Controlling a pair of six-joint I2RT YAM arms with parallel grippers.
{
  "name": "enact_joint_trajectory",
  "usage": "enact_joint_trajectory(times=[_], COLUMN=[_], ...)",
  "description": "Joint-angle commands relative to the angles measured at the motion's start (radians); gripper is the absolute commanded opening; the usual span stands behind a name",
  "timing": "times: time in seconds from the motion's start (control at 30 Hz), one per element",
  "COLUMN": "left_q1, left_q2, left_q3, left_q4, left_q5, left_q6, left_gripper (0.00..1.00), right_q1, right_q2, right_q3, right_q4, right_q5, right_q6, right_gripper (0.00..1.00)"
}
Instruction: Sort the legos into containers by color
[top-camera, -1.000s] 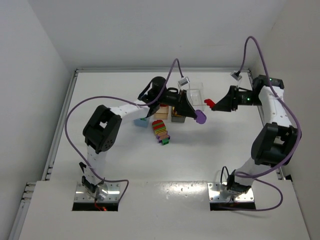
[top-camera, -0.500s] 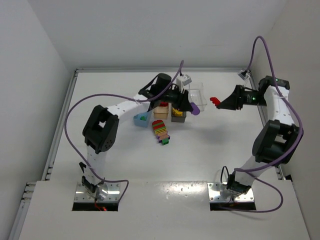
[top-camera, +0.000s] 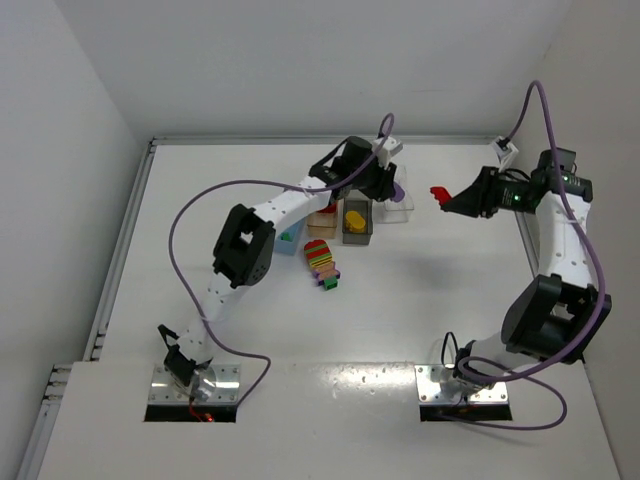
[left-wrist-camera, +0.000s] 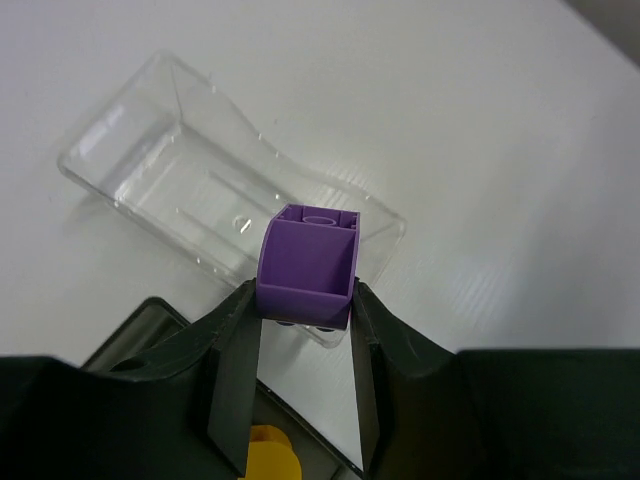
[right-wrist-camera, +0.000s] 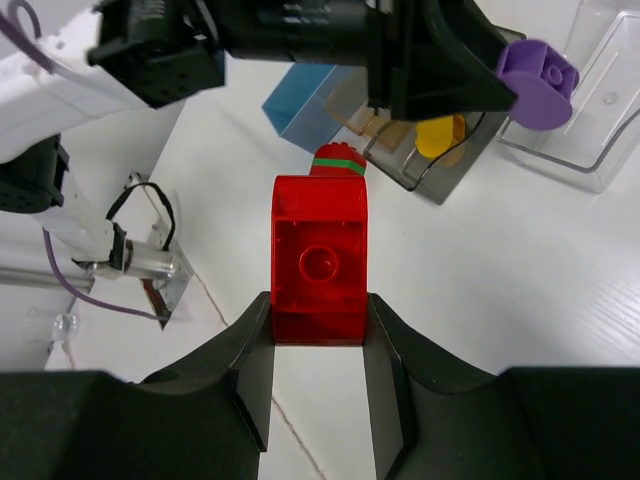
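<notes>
My left gripper (left-wrist-camera: 303, 300) is shut on a purple brick (left-wrist-camera: 308, 262) and holds it over the near end of the clear bin (left-wrist-camera: 180, 160). In the top view this gripper (top-camera: 391, 186) is at the clear bin (top-camera: 397, 203). My right gripper (right-wrist-camera: 318, 310) is shut on a red brick (right-wrist-camera: 320, 255) and holds it in the air to the right of the bins (top-camera: 437, 192). A yellow brick (top-camera: 354, 214) lies in the dark grey bin (top-camera: 357, 235). The striped stack (top-camera: 321, 262) lies on the table in front of the bins.
The pale orange bin (top-camera: 322, 218) and the light blue bin (top-camera: 285, 241) stand left of the grey one. White walls close the table at the back and sides. The left arm stretches across the row of bins.
My left gripper has carried the purple brick back and down, to over the clear bin. My right gripper has drawn a little to the right with the red brick.
</notes>
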Motion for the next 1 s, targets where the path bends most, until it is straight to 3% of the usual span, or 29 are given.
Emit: enact_joint_trajectory(times=[0.0, 0.1, 0.2, 0.23, 0.3, 0.37, 0.5, 0.6, 0.8, 0.93, 0.97], left_q1=[-0.010, -0.010, -0.010, -0.010, -0.010, -0.010, -0.001, -0.001, 0.125, 0.271, 0.321], left_q2=[0.024, 0.050, 0.070, 0.070, 0.070, 0.047, -0.093, -0.203, -0.407, -0.574, -0.603], left_q3=[0.052, 0.063, 0.075, 0.086, 0.086, 0.072, -0.076, -0.126, -0.193, -0.348, -0.410], left_q4=[-0.023, -0.023, -0.023, -0.023, -0.023, 0.014, 0.236, 0.345, 0.217, 0.158, 0.149], left_q5=[-0.048, -0.048, -0.048, -0.048, -0.033, 0.012, 0.069, 0.052, -0.160, -0.256, -0.269], left_q6=[0.000, 0.000, 0.011, 0.011, 0.011, -0.007, -0.080, -0.133, -0.238, -0.252, -0.241], left_gripper=[0.08, 0.20, 0.52, 0.68, 0.78, 0.80, 0.82, 0.82, 0.82, 0.82, 0.99], right_q1=[-0.008, -0.008, -0.008, -0.008, 0.001, 0.019, 0.050, 0.125, 0.375, 0.521, 0.548], right_q2=[-0.028, -0.037, -0.037, -0.037, -0.037, -0.048, -0.048, -0.048, 0.016, 0.119, 0.175], right_q3=[-0.015, -0.025, -0.025, -0.025, -0.025, -0.038, -0.060, -0.060, -0.042, 0.023, 0.061], right_q4=[0.071, 0.071, 0.071, 0.071, 0.081, 0.126, 0.162, 0.217, 0.370, 0.444, 0.444], right_q5=[-0.008, 0.001, 0.001, 0.010, 0.031, 0.032, 0.065, 0.119, 0.260, 0.381, 0.436], right_q6=[0.070, 0.070, 0.070, 0.070, 0.070, 0.070, 0.099, 0.099, 0.168, 0.195, 0.205], right_gripper=[0.00, 0.00, 0.00, 0.00, 0.00, 0.00, 0.00, 0.00, 0.00, 0.00, 0.00])
